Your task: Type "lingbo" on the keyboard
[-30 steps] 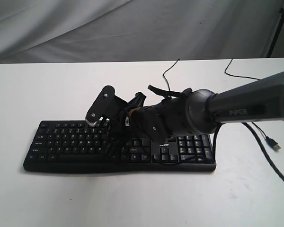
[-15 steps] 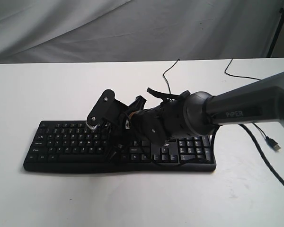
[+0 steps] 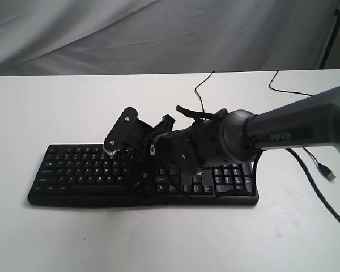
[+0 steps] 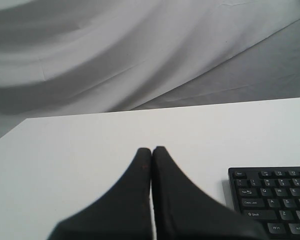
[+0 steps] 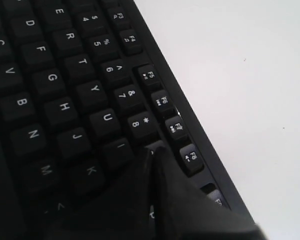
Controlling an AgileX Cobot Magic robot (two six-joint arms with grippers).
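Fingertips of your right gripper (image 5: pixel 151 150) are pressed together into one point, low over the keyboard (image 3: pixel 73 170), just beside the I key (image 5: pixel 121 146) and the 8 key (image 5: pixel 139 122). The keys next along those rows are hidden under the fingers, and you cannot tell whether the point touches a key or hangs just above it. Your left gripper (image 4: pixel 151 150) is closed up too, fingers flat against each other, over bare table (image 3: pixel 56 107), near the keyboard's Esc-and-Shift corner but apart from it. In the exterior view the keyboard lies flat toward the front of the table, its long side along the front edge. Your right arm (image 3: pixel 294 122) comes in from the right and crosses it, covering the stretch between the letter keys and the number pad (image 3: pixel 232 175). The gripper there is a dark mass against black keys, and its tip is hard to pick out. The right wrist view cuts off all but one patch of letter, number and function keys. Past the function row lies open white table, and bare table runs all round the keyboard. A thin cable (image 3: pixel 201 88) snakes over the table behind the keyboard, and a plug (image 3: pixel 328 173) lies to its right.
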